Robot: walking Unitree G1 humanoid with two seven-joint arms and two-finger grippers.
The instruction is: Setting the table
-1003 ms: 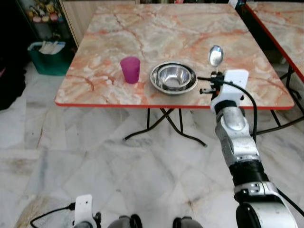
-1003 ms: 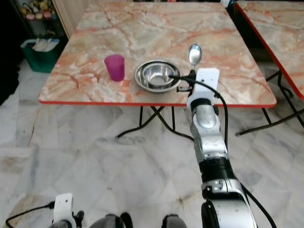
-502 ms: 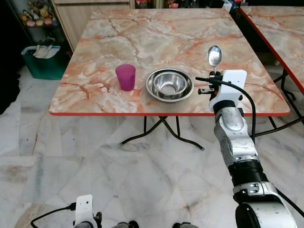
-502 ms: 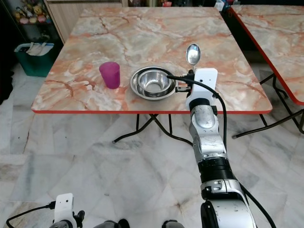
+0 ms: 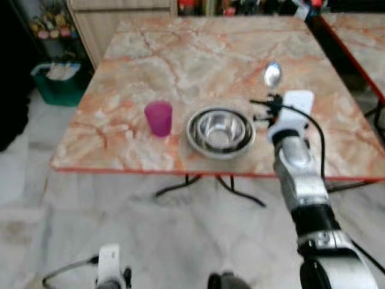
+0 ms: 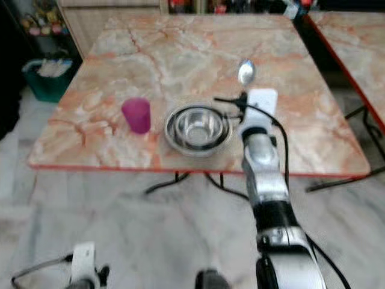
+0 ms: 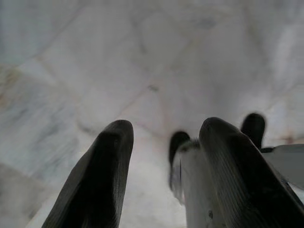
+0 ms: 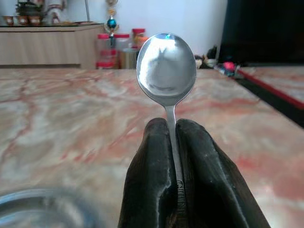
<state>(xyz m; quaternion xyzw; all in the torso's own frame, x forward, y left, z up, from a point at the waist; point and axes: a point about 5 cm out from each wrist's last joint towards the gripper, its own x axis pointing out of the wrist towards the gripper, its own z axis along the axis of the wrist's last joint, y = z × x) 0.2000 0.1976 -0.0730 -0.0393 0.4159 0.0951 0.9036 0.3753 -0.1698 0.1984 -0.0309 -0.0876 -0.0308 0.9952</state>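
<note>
- Marble-patterned in orange and cream, the counter [image 5: 180,66] has a red edge and stands on pale stone floor [image 5: 72,223]; the head views are blurred
- On the counter near its front edge sits a steel bowl [image 5: 221,130], upright, with a purple cup [image 5: 159,117] just beside it on the robot's left, the two apart
- The right end effector [image 8: 172,142] is raised over the counter just to the right of the bowl, its two black fingers [image 8: 202,175] pressed together on the handle of a metal spoon [image 8: 166,64]
- The spoon stands upright out of the fingertips, its bowl end on top; in the left eye view it shows above the white wrist housing, beyond the steel bowl's right rim
- A second counter [image 5: 361,42] of the same marble stands to the right, across a dark gap
- A green bin [image 5: 57,81] sits on the floor at the far left, by a wooden cabinet [image 5: 120,12]
- The left end effector [image 7: 164,156] hangs low over the floor, its fingers spread apart with nothing between them
</note>
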